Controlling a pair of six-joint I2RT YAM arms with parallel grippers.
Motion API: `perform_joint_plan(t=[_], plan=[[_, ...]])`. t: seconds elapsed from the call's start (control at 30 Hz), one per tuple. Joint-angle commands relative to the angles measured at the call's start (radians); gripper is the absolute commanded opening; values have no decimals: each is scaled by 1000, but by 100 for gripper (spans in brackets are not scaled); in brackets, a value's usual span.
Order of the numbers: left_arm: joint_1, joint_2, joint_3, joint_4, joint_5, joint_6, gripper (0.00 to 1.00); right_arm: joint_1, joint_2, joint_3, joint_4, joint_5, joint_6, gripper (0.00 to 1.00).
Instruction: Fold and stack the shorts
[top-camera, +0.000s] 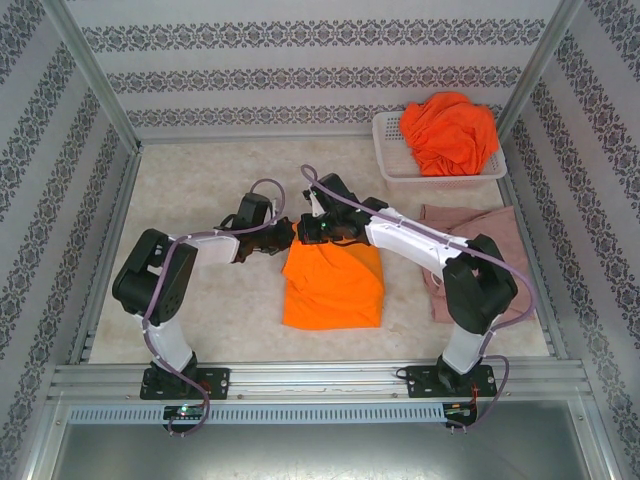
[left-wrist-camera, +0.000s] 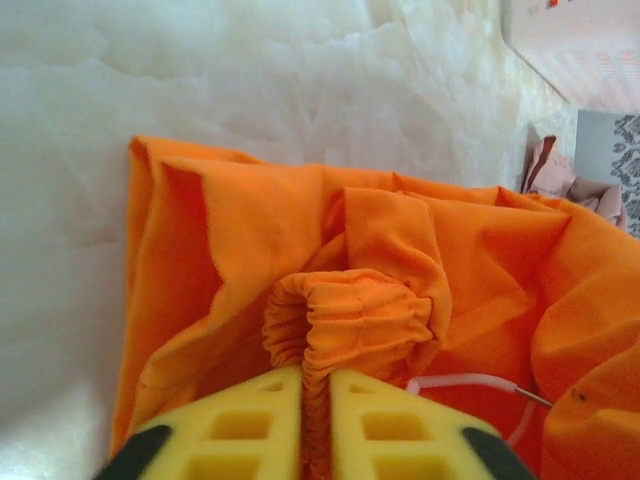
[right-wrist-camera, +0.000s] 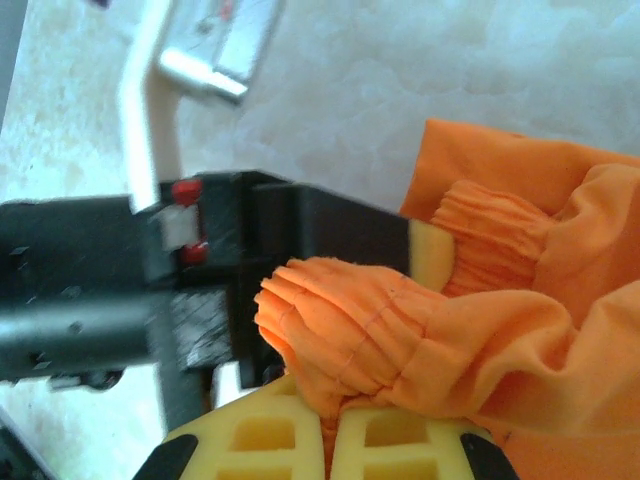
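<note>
**A:** The left hand (left-wrist-camera: 316, 388): clenched or released?

**B:** Clenched. Its yellow fingers (left-wrist-camera: 275, 395) stand almost together, pinching the gathered waistband of the bright orange cloth shorts (top-camera: 335, 285). A ruffle of elastic bunches up just past the tips.

**A:** And the right hand (right-wrist-camera: 330, 430)?

**B:** Clenched as well, on another fold of that same waistband. The cloth bulges out above its yellow fingers (right-wrist-camera: 215, 430). From overhead, the two hands sit close beside each other at the far edge of the garment.

**A:** Take the rest from the biggest thing down.

**B:** The pale, marbled counter (top-camera: 200, 190) comes first, fenced by metal rails and patterned walls. Near its middle the orange shorts lie in a roughly rectangular shape. Their near edge faces the arm bases and their far edge is gathered into both grips.

**A:** Next?

**B:** A white plastic mesh basket (top-camera: 392, 165) stands at the far right corner. A crumpled heap of orange cloth (top-camera: 450, 130) is piled in it and rises above the rim. Nearer than the basket, soft dusty pink shorts (top-camera: 495, 228) lie flat on the counter's right side. They are partly hidden by the right arm and lie apart from the orange pair.

**A:** And the smallest?

**B:** A thin white drawstring (left-wrist-camera: 470, 381) curves across the orange fabric, just right of the left hand's fingers.
</note>
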Motion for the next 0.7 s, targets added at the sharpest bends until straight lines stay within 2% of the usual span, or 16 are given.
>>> perform_joint_plan(t=[0.0,0.03,0.17,0.3,0.37,0.43,0.57,0.67], plan=[[46,-64,-63,42,4,4,30,-15,73,-5,60,-28,42,0],[59,-87,-77,39,-3,6,41,-14,97,3,64,-33,48,0],[120,-211,-141,-24,-54,24,61,-15,176,34,69,-52,71,8],[165,-379,-221,-90,-119,43,70,-14,241,61,74,-100,90,25],[167,-480,-240,-130,-134,65,73,-17,265,83,73,-133,98,40],[166,-569,-255,-144,-129,65,75,-23,266,105,63,-153,97,51],[146,-714,-261,-160,-107,43,80,-55,156,106,54,-141,106,62],[81,-758,-255,-137,-134,10,85,-87,16,61,24,-71,81,74]])
